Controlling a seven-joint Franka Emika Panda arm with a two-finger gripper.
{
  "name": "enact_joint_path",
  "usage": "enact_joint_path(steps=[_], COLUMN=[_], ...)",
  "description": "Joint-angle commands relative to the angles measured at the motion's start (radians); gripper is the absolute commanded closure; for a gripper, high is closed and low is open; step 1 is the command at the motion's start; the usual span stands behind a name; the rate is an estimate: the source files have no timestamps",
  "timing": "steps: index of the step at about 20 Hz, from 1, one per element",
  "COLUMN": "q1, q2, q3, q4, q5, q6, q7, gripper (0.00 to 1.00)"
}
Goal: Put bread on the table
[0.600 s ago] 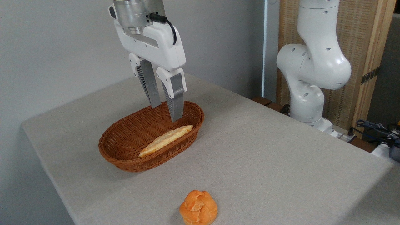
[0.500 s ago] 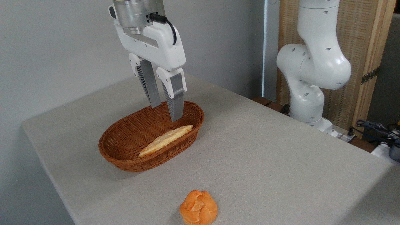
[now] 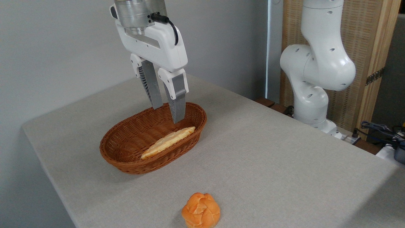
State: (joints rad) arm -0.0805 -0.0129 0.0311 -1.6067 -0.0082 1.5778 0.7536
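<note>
Bread in basket, underside hidden, tool seemingly above

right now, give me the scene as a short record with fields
bread: lying inside the basket, along its near wall
basket: brown wicker oval, on the table
gripper: above the basket's far end, jaws apart, holding nothing
bun: round, orange, on the table near the front edge
table: grey, speckled
task state: bread not yet grasped
</note>
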Motion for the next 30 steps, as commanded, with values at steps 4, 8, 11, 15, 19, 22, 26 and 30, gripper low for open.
enact_joint_path(steps=[4, 8, 11, 15, 19, 22, 26, 30], q1=[-0.005, -0.010, -0.018, -0.053, -0.062, -0.062, -0.062, -0.062], q2=[-0.001, -0.027, -0.122, -0.136, -0.130, -0.124, -0.108, -0.095], q3=[-0.042, -0.098, -0.111, -0.112, -0.122, -0.126, -0.143, -0.161], q4=[-0.010, -0.141, -0.342, -0.424, -0.441, -0.441, -0.450, -0.482], q5=[-0.002, -0.004, -0.007, -0.041, -0.084, -0.087, -0.085, -0.085], q6=[-0.002, 0.071, 0.241, 0.326, 0.355, 0.358, 0.358, 0.419], q7=[0.052, 0.044, 0.041, 0.041, 0.039, 0.039, 0.041, 0.039], gripper=[0.00, 0.00, 0.00, 0.00, 0.00, 0.00, 0.00, 0.00])
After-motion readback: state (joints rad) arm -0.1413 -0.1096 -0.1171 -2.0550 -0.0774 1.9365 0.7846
